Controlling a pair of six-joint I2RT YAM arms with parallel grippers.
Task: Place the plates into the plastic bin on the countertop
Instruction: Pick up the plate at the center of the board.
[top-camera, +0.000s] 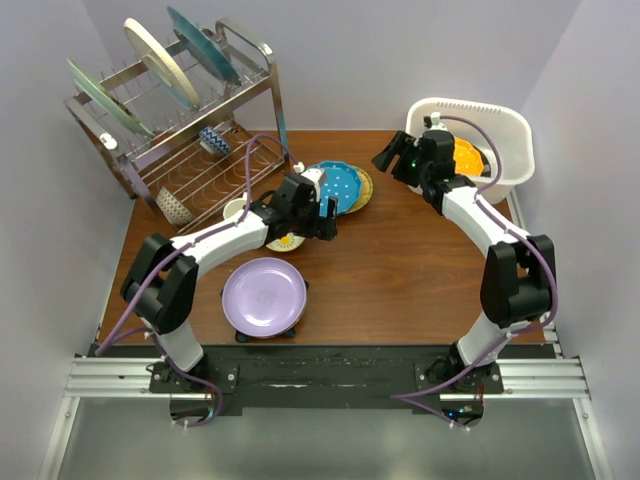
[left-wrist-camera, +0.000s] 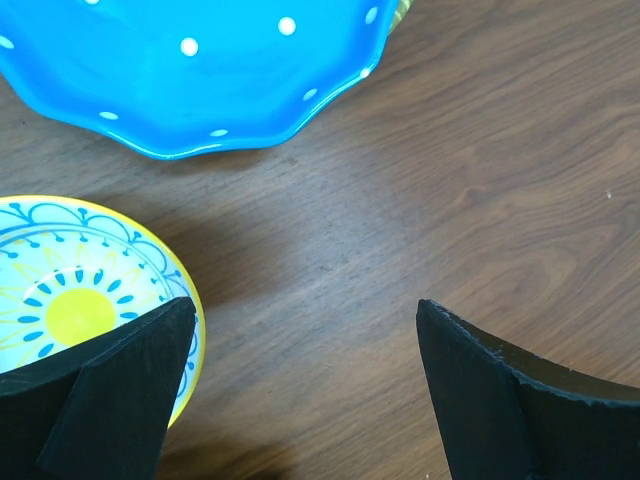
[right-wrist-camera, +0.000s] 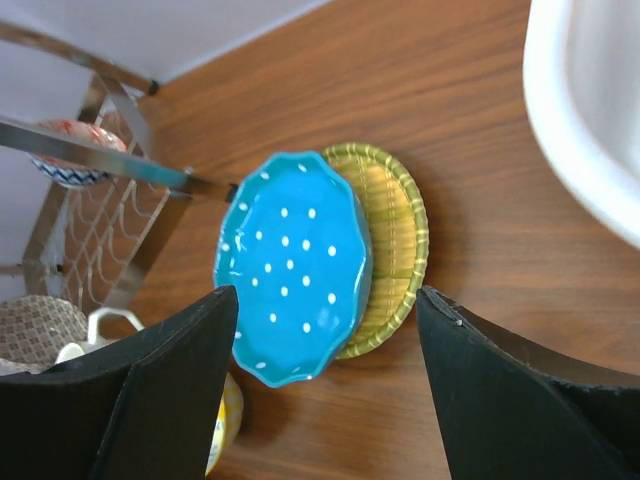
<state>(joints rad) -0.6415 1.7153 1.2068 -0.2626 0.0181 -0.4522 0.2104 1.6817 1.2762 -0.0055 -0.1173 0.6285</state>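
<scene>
The left gripper (left-wrist-camera: 305, 322), open and empty, hangs over the countertop (left-wrist-camera: 500, 150) just beside the blue dotted plate (left-wrist-camera: 190, 70), which overlaps a yellow-brown plate (right-wrist-camera: 392, 245), while the right gripper (top-camera: 391, 160), also open and empty, is between that blue plate and the plastic bin (top-camera: 511, 126) holding the orange plate (top-camera: 467, 157).

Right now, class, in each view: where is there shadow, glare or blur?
Top view: even light, sharp throughout. Left wrist view: soft shadow on the countertop below the blue plate. Right wrist view: the bin is washed out and blurred.
</scene>
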